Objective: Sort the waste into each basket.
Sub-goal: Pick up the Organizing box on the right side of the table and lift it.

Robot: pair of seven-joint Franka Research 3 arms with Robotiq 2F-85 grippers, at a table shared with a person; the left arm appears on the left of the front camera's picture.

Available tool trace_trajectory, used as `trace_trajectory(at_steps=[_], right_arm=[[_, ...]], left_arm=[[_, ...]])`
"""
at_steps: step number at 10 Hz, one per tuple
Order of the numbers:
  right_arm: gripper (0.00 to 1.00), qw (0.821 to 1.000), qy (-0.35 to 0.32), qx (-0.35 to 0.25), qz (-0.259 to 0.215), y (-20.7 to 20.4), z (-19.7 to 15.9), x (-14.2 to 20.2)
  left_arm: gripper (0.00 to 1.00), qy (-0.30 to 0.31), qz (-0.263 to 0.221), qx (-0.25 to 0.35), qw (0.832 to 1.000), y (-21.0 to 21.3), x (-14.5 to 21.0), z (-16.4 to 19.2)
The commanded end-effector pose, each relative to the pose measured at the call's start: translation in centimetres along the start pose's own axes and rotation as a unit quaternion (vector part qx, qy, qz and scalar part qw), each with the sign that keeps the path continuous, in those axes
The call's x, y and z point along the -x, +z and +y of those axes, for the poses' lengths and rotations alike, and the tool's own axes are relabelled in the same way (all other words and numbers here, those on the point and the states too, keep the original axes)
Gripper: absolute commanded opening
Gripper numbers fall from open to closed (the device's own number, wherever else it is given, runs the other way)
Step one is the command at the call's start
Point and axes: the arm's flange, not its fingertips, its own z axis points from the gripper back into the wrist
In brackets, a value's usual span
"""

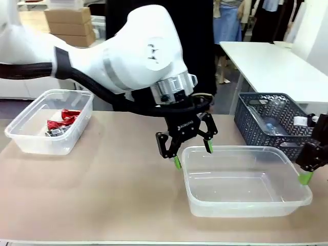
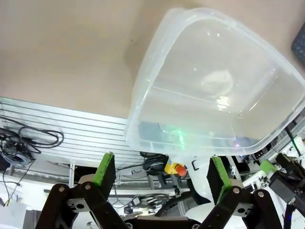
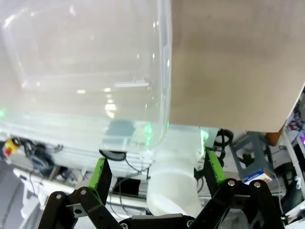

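Jaws on your left gripper [image 1: 193, 155] are standing wide apart and gripping nothing. It is hanging just above the far left corner of an empty clear rectangular plastic tub [image 1: 241, 206], which is sitting towards the near right part of the beige table [image 1: 113, 195]. One green-padded finger is pointing down over the tub's far rim and the other is hanging just outside its left wall. In your left wrist view, the left gripper [image 2: 162, 171] is looking down at a rounded corner of that tub [image 2: 143, 86] with bare air between the pads.

Your right gripper [image 1: 310, 166] is waiting at the tub's right end, close to the table's right edge. One green fingertip is sitting just beside the rim, but whether it is touching I cannot tell. In your right wrist view, the right gripper [image 3: 155, 174] is showing its jaws spread apart with nothing between them, and the tub's wall [image 3: 162, 71] is curving past above them.

Crushed red metal cans [image 1: 64, 120] are lying inside a second clear plastic tub [image 1: 56, 146] near the table's far left corner, well apart from both grippers. A clear plastic bottle [image 1: 269, 125] is lying in the dark grey-blue lattice-walled basket [image 1: 251, 134], which is standing at the far right of the table, just behind the empty tub.
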Motion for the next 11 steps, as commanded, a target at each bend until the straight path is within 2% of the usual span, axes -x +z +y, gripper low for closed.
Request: trace_trajectory(at_steps=[1, 2, 3, 4, 5, 6, 7, 11], right_arm=[[1.0, 0.996, -0.072, 0.012, -0.053, -1.7, 1.5, -0.9], [1.0, 0.993, -0.067, -0.033, -0.086, -2.4, 2.0, -1.5], [1.0, 0.991, -0.073, -0.051, -0.1, -2.7, 2.4, -1.8], [1.0, 0.987, -0.089, -0.019, -0.129, -3.1, 2.7, -1.9], [1.0, 0.987, -0.087, 0.007, -0.137, -3.8, 2.9, -2.1], [1.0, 0.988, -0.082, 0.05, -0.119, -5.0, 2.7, -2.8], [1.0, 0.991, -0.055, 0.066, -0.103, -5.8, 2.2, -3.1], [1.0, 0.99, -0.009, 0.128, -0.065, -7.5, 1.3, -3.4]], left_arm=[[1.0, 0.001, -0.043, -0.03, 0.999, -1.7, 0.0, -0.1], [1.0, -0.042, -0.086, -0.059, 0.994, -3.3, -0.1, -0.3], [1.0, -0.068, -0.113, -0.073, 0.989, -4.2, -0.2, -0.2], [1.0, -0.07, -0.148, -0.081, 0.983, -5.1, -0.4, -0.4], [1.0, -0.082, -0.151, -0.076, 0.982, -5.8, -0.6, -0.7], [1.0, -0.105, -0.162, -0.06, 0.979, -6.8, -0.8, -0.8], [1.0, -0.09, -0.183, -0.063, 0.977, -7.7, -1.0, -0.9], [1.0, -0.089, -0.177, -0.085, 0.976, -8.8, -1.8, -0.4]])
